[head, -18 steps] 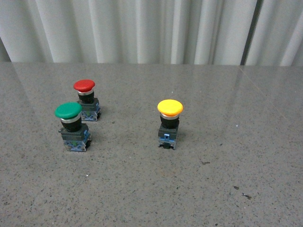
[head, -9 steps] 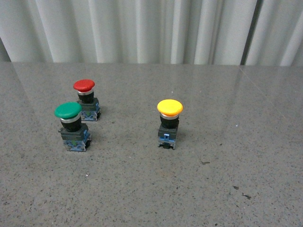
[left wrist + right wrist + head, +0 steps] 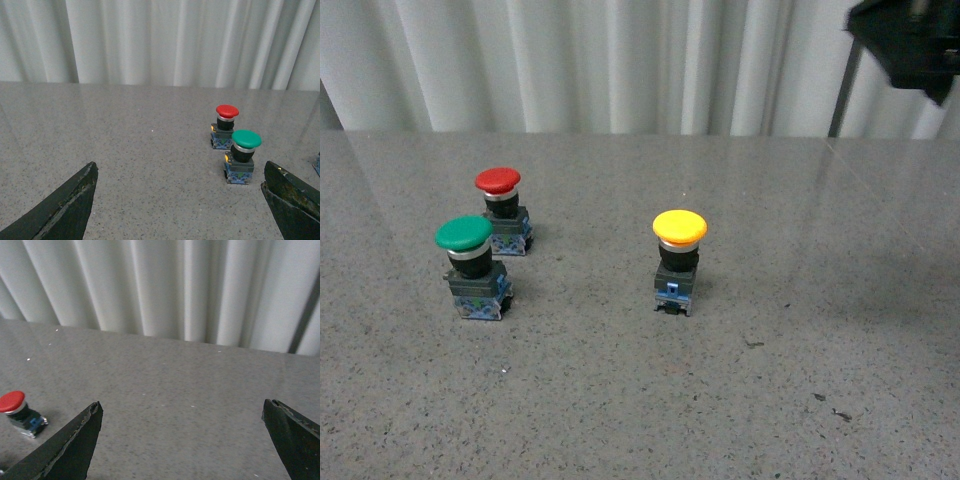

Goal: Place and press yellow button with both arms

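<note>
The yellow button stands upright on the grey table, right of centre in the front view, with nothing touching it. A black part of an arm hangs at the top right, high above the table. My left gripper is open and empty, low over the table, with the green and red buttons ahead of it and off to one side. My right gripper is open and empty, facing the curtain. The yellow cap shows in neither wrist view.
A green-capped button and a red-capped button stand close together at the left; they also show in the left wrist view, green and red. The red one shows in the right wrist view. A white curtain backs the table.
A black arm part has come into the front view at the top right. The three buttons have not moved.
</note>
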Controlling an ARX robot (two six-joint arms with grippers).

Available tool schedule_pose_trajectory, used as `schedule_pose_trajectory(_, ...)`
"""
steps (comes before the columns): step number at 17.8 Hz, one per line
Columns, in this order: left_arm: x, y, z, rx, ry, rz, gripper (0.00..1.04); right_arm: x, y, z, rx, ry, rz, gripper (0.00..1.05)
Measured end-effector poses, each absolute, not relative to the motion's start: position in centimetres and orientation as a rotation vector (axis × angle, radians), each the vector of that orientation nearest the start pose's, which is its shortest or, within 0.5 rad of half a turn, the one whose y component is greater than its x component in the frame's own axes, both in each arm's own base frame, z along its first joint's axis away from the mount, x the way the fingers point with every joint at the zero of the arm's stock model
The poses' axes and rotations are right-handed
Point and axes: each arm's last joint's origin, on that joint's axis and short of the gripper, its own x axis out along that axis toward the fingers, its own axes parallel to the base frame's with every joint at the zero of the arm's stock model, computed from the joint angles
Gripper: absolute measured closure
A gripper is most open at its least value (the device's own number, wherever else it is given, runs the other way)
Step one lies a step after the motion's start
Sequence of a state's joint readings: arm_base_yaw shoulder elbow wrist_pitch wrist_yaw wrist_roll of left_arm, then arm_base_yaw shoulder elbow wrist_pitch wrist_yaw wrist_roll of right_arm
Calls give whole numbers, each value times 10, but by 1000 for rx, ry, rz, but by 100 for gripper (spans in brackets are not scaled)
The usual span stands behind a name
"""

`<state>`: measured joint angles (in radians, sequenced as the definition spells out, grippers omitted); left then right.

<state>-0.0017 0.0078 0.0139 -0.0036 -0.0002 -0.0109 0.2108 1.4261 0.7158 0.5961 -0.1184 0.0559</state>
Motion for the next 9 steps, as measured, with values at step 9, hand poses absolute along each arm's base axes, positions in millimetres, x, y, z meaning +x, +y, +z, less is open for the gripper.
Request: schedule_pose_trajectory(9,97,0,167,-11,-2,-2,7,308,142,220,13,325,547,35)
